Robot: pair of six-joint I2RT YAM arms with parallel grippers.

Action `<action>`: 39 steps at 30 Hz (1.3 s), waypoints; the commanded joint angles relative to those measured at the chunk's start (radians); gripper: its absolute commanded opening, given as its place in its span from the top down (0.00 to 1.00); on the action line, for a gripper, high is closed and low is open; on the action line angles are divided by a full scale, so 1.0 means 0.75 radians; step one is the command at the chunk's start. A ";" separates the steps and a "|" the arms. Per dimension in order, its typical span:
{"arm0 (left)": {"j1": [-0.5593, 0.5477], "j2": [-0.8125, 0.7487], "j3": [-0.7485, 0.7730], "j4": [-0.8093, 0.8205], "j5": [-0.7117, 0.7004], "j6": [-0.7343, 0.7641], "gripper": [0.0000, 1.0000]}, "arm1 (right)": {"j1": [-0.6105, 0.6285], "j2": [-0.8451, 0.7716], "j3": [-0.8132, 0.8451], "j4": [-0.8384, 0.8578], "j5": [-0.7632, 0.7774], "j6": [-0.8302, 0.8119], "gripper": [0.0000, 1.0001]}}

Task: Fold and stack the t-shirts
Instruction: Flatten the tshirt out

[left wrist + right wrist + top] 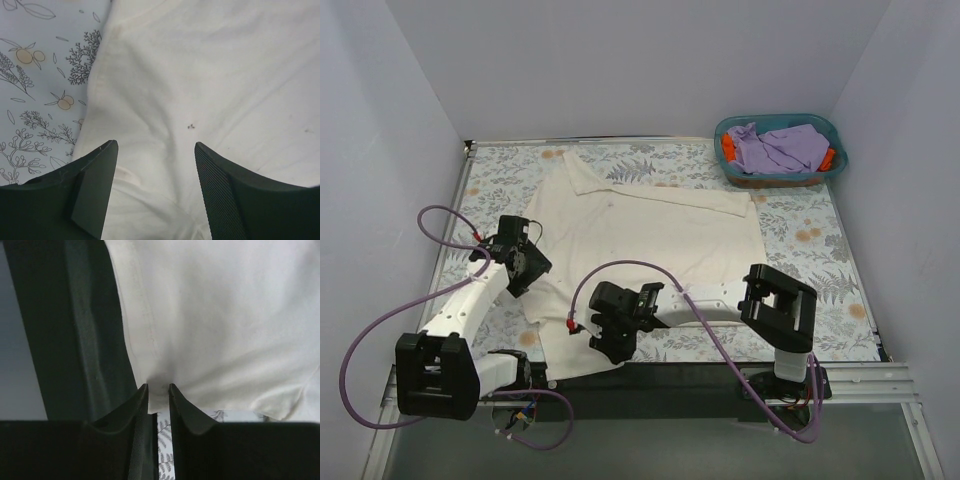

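A large cream t-shirt [650, 235] lies spread on the floral table, collar at the far left. My left gripper [525, 268] is open just above the shirt's left edge; the cloth [200, 75] lies between and beyond its fingers. My right gripper [612, 338] is slightly open at the shirt's hem [159, 382] at the near edge of the table, with no cloth pinched between the fingertips. A lavender-purple garment [778, 148] and an orange-red one [728, 148] lie in the basket.
A teal plastic basket [780, 179] stands at the far right corner. The table's floral cover [810, 240] shows around the shirt. A dark strip [670, 375] runs along the near edge. White walls close in the table on three sides.
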 commanded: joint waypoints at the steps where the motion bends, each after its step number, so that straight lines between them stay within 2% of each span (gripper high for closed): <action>1: 0.007 -0.049 0.098 -0.039 -0.026 0.033 0.40 | 0.039 -0.060 0.020 -0.167 -0.106 -0.040 0.74; 4: 0.007 -0.047 0.115 -0.023 0.021 0.053 0.39 | 0.037 -0.148 0.042 -0.185 0.012 -0.036 0.72; 8: 0.007 0.002 0.115 0.026 0.088 0.065 0.37 | -0.042 -0.268 0.048 -0.210 0.239 0.000 0.50; 9: 0.007 0.014 0.113 0.043 0.107 0.065 0.37 | -0.107 -0.283 0.032 -0.216 0.258 0.029 0.48; 18: 0.007 0.102 -0.032 0.184 0.117 -0.016 0.37 | -0.574 -0.446 -0.224 -0.214 0.428 0.229 0.51; 21: 0.007 0.114 -0.093 0.213 0.095 -0.065 0.37 | -0.664 -0.481 -0.326 -0.194 0.495 0.283 0.51; 28: 0.025 0.133 -0.194 0.192 0.052 -0.165 0.38 | -0.711 -0.491 -0.494 -0.159 0.479 0.389 0.50; 39: 0.064 -0.153 -0.292 0.004 0.007 -0.401 0.44 | -0.713 -0.651 -0.741 -0.108 0.309 0.504 0.49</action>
